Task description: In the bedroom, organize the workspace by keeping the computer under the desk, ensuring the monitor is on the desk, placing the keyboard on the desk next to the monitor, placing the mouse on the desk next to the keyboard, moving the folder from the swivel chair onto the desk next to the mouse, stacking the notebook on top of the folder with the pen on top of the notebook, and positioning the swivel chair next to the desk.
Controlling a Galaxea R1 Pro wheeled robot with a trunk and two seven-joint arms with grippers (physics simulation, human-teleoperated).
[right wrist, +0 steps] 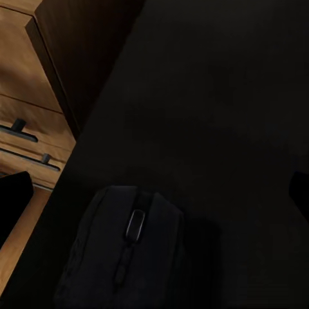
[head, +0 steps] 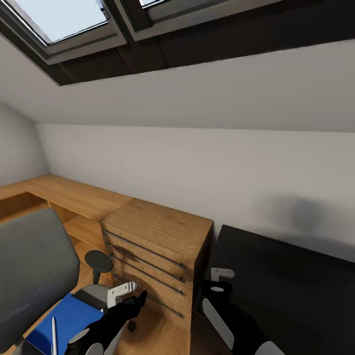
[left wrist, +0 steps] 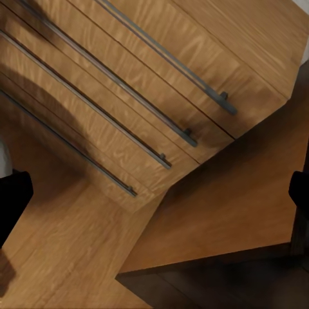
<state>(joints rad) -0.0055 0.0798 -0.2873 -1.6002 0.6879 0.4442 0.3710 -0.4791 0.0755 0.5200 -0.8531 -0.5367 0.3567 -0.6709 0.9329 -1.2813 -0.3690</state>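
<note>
Right hand (right wrist: 154,193), fingers wide apart and empty, hangs above one mouse (right wrist: 125,254) on the desk (right wrist: 219,96).

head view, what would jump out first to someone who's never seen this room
Probably the skylight windows set in the sloped ceiling overhead, then the light wooden drawer chest against the wall beside the glossy black desk. Lower left, the grey swivel chair holds a bright blue folder with a white pen on it; the right wrist view shows a black mouse lying on the desk.

Desk (head: 296,276) top free (mouse (right wrist: 125,254) near edge); chest (head: 158,246) alongside.
</note>
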